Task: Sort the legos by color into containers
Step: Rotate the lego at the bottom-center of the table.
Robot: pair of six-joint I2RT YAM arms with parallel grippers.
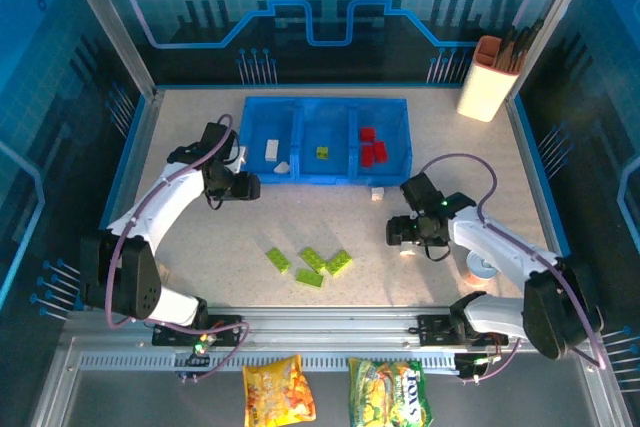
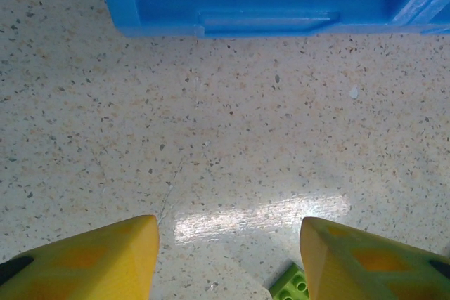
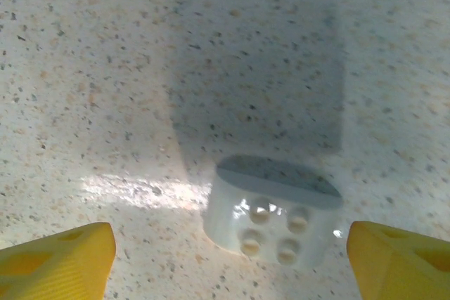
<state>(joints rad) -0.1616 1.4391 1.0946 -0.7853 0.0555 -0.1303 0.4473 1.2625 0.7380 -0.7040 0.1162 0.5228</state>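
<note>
The blue three-compartment tray (image 1: 300, 175) stands at the back of the table. Its left compartment holds white bricks (image 1: 271, 150), the middle one a lime green brick (image 1: 323, 153), the right one red bricks (image 1: 371, 147). Several lime green bricks (image 1: 311, 263) lie loose at front centre. One white brick (image 1: 377, 193) rests just in front of the tray. My left gripper (image 1: 245, 187) hangs open by the tray's front left wall (image 2: 267, 20), a green brick (image 2: 292, 284) by its right finger. My right gripper (image 3: 232, 272) is open, low over a white brick (image 3: 274, 223) lying between its fingers.
A white-and-orange cup (image 1: 488, 77) of utensils stands at the back right corner. A small whitish tub stands beside the right arm. Two snack bags (image 1: 278, 390) (image 1: 390, 392) lie below the front rail. Blue walls enclose the table.
</note>
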